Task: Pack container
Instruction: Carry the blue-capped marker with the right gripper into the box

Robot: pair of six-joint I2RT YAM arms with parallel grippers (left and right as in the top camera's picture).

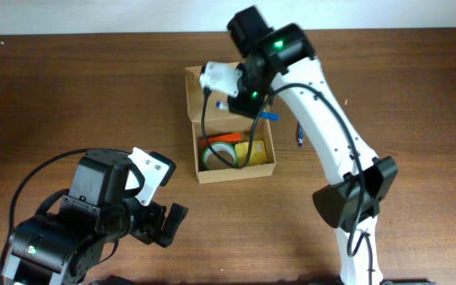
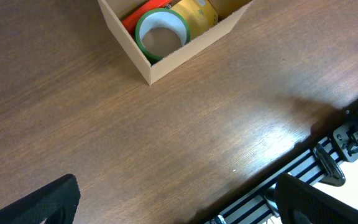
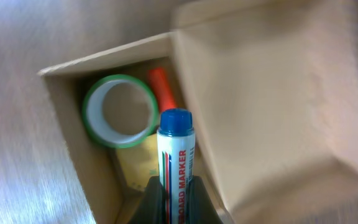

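The container (image 1: pixel 236 174) is a tan cardboard box in mid-table with its flap lid open at the far end. Inside lie a green tape roll (image 1: pixel 220 155), an orange marker (image 1: pixel 216 140) and a yellow pad (image 1: pixel 253 150). My right gripper (image 3: pixel 177 199) hangs over the box's far half, shut on a white board marker (image 3: pixel 176 152) whose blue cap points down into the box. The tape roll (image 3: pixel 120 111) lies just below the cap. My left gripper (image 2: pixel 179 208) is open, with nothing between its fingers, over bare table near the front edge and apart from the box (image 2: pixel 166 59).
A blue pen (image 1: pixel 298 134) lies on the table right of the box, partly under the right arm. Another blue piece (image 1: pixel 267 115) shows at the box's right wall. The table's front edge (image 2: pixel 303 149) runs close to the left gripper.
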